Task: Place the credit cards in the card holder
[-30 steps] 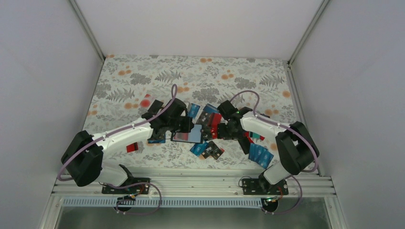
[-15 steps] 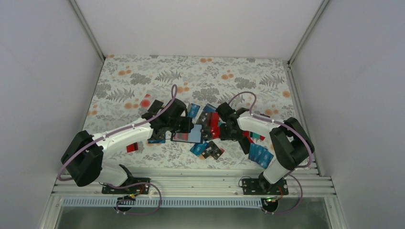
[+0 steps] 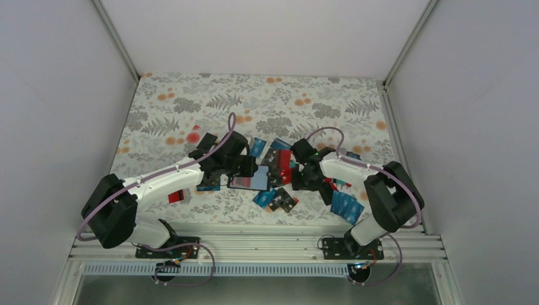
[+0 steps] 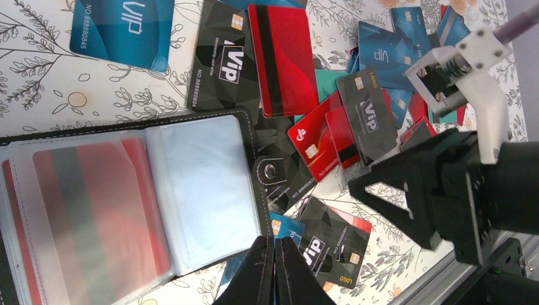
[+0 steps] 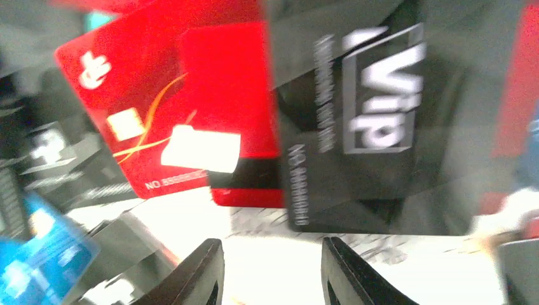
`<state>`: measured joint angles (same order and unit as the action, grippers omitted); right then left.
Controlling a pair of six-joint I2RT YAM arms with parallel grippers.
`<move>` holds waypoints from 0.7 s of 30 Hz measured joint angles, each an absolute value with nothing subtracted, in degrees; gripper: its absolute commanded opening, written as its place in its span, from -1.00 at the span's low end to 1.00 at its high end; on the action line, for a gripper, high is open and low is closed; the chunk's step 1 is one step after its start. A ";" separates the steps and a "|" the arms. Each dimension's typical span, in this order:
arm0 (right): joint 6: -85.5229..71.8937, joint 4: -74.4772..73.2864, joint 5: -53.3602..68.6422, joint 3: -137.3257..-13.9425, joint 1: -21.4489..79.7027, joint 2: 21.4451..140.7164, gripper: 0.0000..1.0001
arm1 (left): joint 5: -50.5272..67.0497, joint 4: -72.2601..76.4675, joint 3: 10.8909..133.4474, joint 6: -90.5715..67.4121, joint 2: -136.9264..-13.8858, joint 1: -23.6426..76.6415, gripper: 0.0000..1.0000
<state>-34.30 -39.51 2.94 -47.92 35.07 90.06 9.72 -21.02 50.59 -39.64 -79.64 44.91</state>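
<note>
The card holder (image 4: pixel 191 190) lies open on the table, with clear sleeves and a red card in the left sleeve. My left gripper (image 4: pixel 274 254) is shut, its tips over the holder's lower edge and a blue card (image 4: pixel 289 227). Loose credit cards (image 4: pixel 283 60) in black, red, blue and teal lie scattered to the holder's right. My right gripper (image 5: pixel 272 248) hangs low over this pile, its jaws apart with nothing between them. A red card (image 5: pixel 165 114) and a black VIP card (image 5: pixel 375 127) lie just ahead of it. In the top view the grippers are apart, with cards between them.
A stack of blue cards (image 3: pixel 346 206) lies at the right near the front edge. A single red card (image 3: pixel 177 197) sits by the left arm and another (image 3: pixel 197 135) further back. The metal rail (image 3: pixel 254 244) borders the near side.
The right gripper's jaws have narrowed, and it has shifted slightly nearer over the card pile. The left arm and the holder have not moved.
</note>
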 measured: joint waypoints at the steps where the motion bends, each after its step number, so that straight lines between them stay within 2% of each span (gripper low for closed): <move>1: -33.95 -38.85 5.96 -47.27 35.07 89.19 -0.10 | 9.72 -21.02 50.59 -39.64 -79.64 44.91 -0.95; 4: -33.43 -38.70 10.41 -46.92 35.07 86.43 0.18 | 9.69 -21.02 50.59 -39.64 -79.64 44.91 -0.95; 7: -33.19 -40.69 9.72 -49.19 35.05 84.42 0.50 | 9.72 -20.99 50.59 -39.64 -79.64 44.91 -0.95; 10: -33.58 -42.50 5.74 -53.17 34.81 84.55 0.67 | 9.72 -20.82 50.59 -39.64 -79.64 44.91 -0.95; 15: -33.54 -43.79 -1.93 -58.39 33.41 88.51 0.71 | 9.72 -20.62 50.59 -39.59 -79.64 44.91 -0.95; 21: -32.67 -43.57 -5.61 -58.76 30.94 96.18 0.67 | 9.69 -20.64 50.43 -39.55 -79.29 44.91 -0.95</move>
